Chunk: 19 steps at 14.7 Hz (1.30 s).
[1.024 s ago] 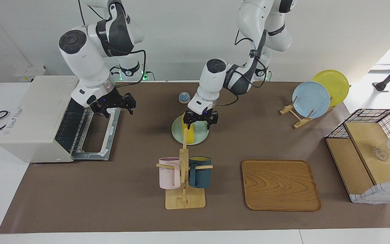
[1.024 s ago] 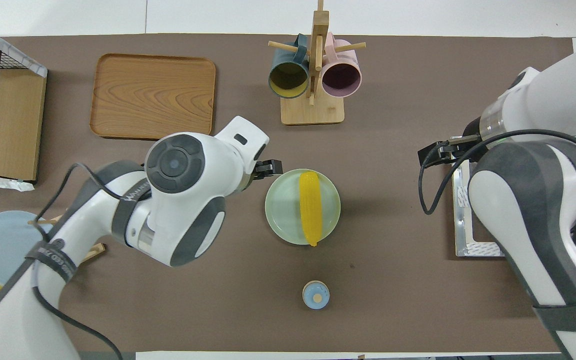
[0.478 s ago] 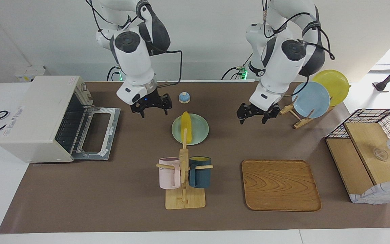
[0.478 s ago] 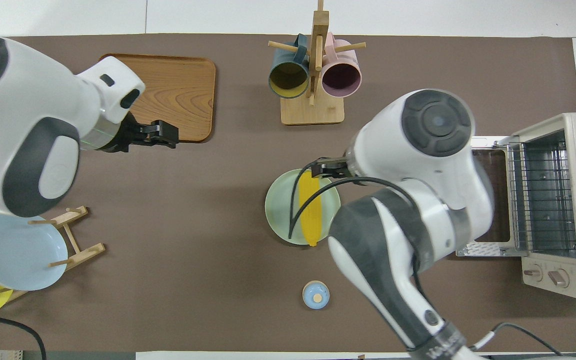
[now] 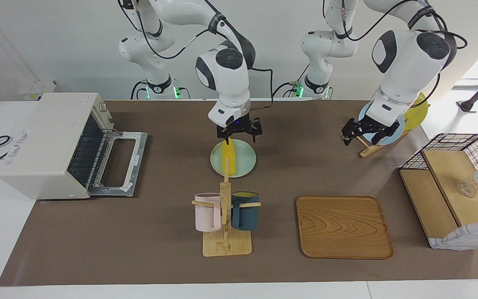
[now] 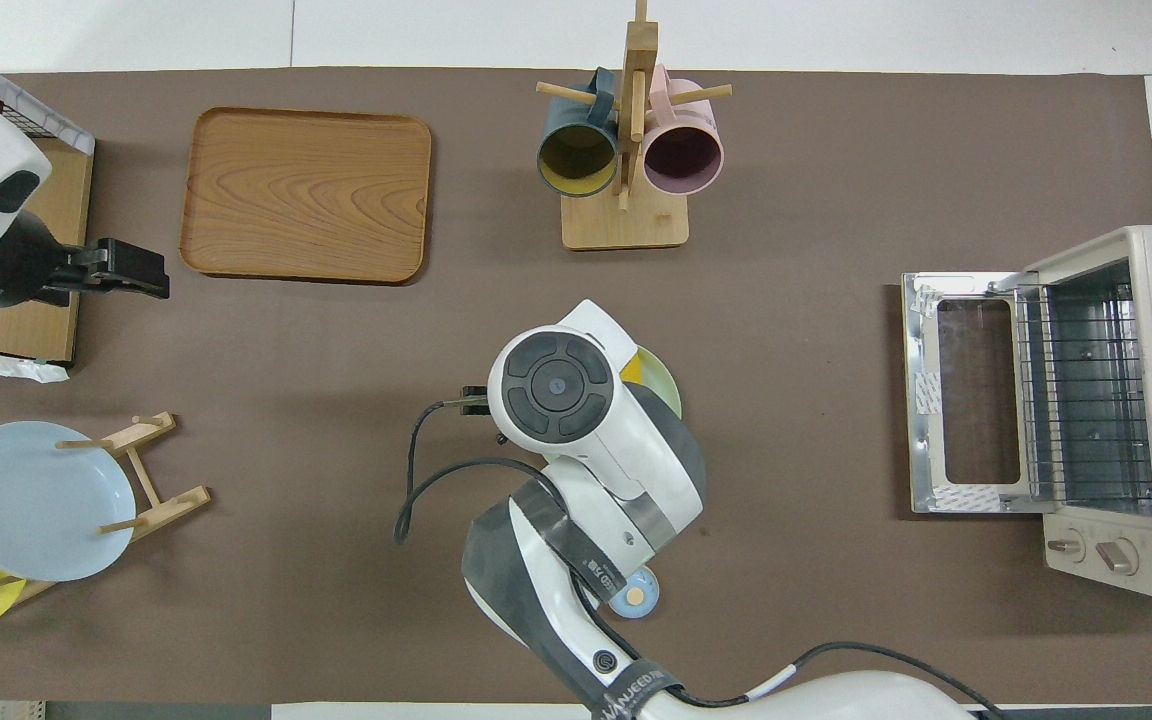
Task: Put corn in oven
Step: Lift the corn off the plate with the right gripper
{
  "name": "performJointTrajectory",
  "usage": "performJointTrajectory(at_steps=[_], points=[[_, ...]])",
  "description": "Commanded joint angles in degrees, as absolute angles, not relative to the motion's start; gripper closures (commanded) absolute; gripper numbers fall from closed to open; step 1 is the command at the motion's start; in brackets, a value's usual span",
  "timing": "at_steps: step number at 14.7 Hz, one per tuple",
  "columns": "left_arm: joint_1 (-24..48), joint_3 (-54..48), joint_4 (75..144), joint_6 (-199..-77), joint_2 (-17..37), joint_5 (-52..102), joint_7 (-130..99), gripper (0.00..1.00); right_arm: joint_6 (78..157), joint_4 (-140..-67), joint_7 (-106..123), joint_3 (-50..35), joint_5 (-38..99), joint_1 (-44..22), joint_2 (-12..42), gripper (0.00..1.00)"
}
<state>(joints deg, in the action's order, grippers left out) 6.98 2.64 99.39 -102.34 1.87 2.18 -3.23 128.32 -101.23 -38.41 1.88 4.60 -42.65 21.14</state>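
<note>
Fingers of your right gripper [image 5: 238, 135] stand spread and empty over the plate's left edge, beside the corn [image 5: 227, 157], which lies on the green plate [image 5: 245, 162] mid-frame; it looks smooth, stiff and likely slippery, so pinch it across its thick middle, not the tapered ends.

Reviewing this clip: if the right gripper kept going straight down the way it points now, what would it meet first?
Most likely the left edge of the pale green plate. The right gripper, open, hangs over the plate's left edge, to the left of the cob, fingers pointing down. Its height above the plate is hard to judge.
</note>
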Motion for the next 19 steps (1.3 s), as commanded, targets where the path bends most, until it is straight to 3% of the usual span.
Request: performJointTrajectory(at_steps=[1,2,5,11,12,14,19], points=[[6.50,2.11,99.49,-100.29,0.70,0.62,-2.81,0.00,130.78,-101.33,-39.38,2.11,3.69,-43.06,23.64,0.00],[6.50,2.02,99.49,-100.46,0.53,0.09,-2.90,0.00,131.04,-101.86,-39.38,2.11,3.69,-43.41,23.90,0.01],[6.85,2.02,98.96,-100.02,0.35,-0.26,-2.99,0.00,134.99,-105.28,-39.29,2.11,3.69,-43.94,23.38,0.35],[7.29,1.93,97.56,-94.75,-2.54,-0.35,-3.16,0.00,137.45,-108.80,-39.20,2.11,3.69,-44.47,22.59,0.51],[7.21,1.93,97.56,-94.31,-2.98,-0.35,-3.16,0.00,138.07,-109.33,-39.03,2.11,3.69,-44.47,22.41,0.64],[7.56,1.93,97.73,-94.22,-3.43,-0.35,-3.16,0.00,137.90,-109.34,-38.67,2.11,3.69,-44.47,22.41,1.00],[8.26,2.98,98.35,-95.01,-3.34,-0.35,-2.90,0.00,136.50,-108.20,-38.24,2.20,3.34,-44.39,22.50,1.00]])
